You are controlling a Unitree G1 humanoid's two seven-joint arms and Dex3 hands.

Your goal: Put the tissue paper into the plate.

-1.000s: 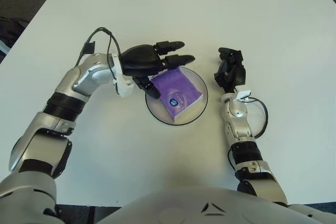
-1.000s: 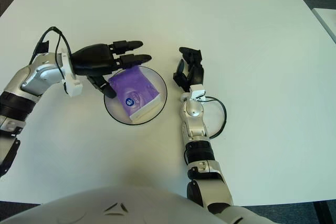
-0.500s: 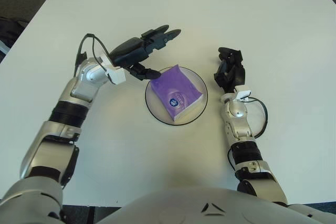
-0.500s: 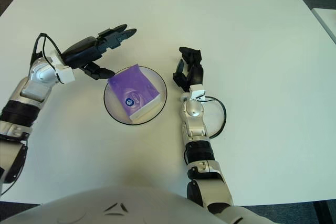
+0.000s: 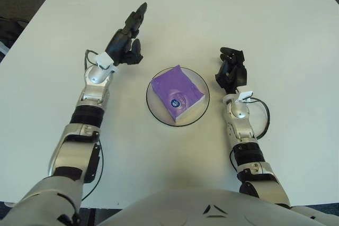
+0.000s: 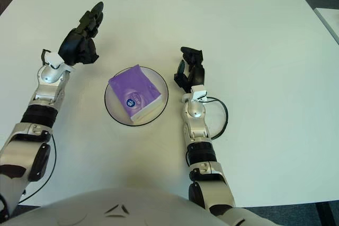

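A purple tissue pack (image 5: 177,93) lies inside the round dark-rimmed plate (image 5: 155,110) at the table's middle, with nothing touching it. My left hand (image 5: 128,38) is up and to the left of the plate, well apart from it, its fingers stretched out and holding nothing. My right hand (image 5: 231,70) shows just right of the plate, its black fingers loosely curled around nothing.
The plate stands on a white table (image 5: 275,35). A black cable (image 5: 263,115) loops beside my right forearm. Dark floor shows beyond the table's far edge.
My left hand has let go of the tissue pack, drawn back to the left and swung upward away from the plate. The pack stays in the plate. The right hand has not moved.
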